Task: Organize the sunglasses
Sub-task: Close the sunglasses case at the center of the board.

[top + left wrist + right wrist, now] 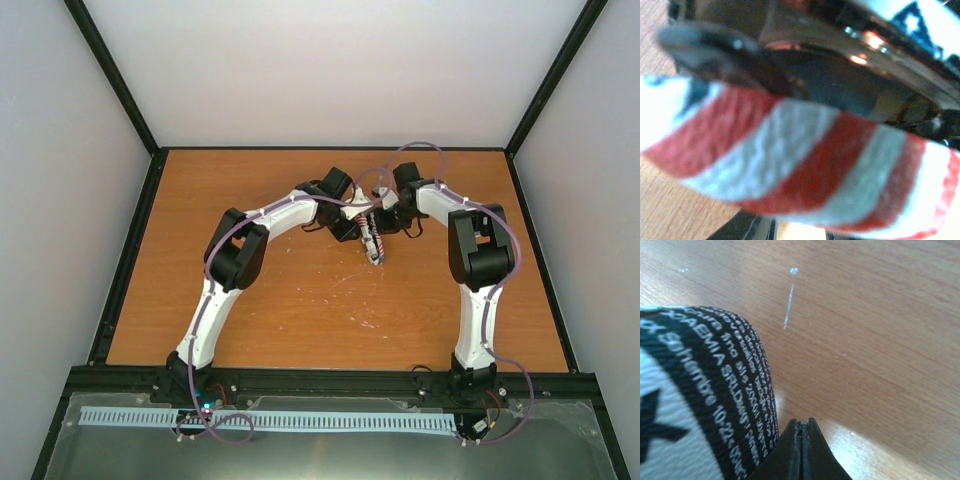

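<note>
Left gripper (360, 228) partly open at striped case (805, 165), likely bracing it. Sunglasses (835, 70), dark and glossy, appear to sit in its mouth. Right gripper (801, 430), fingers pressed together, just beside case, probably for pushing.

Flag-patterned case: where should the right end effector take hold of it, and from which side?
Probably the black printed band of the flag-patterned case, from the right: it curves round the edge facing the shut right end effector, while the left end effector is partly open at the striped side. Open first.
</note>
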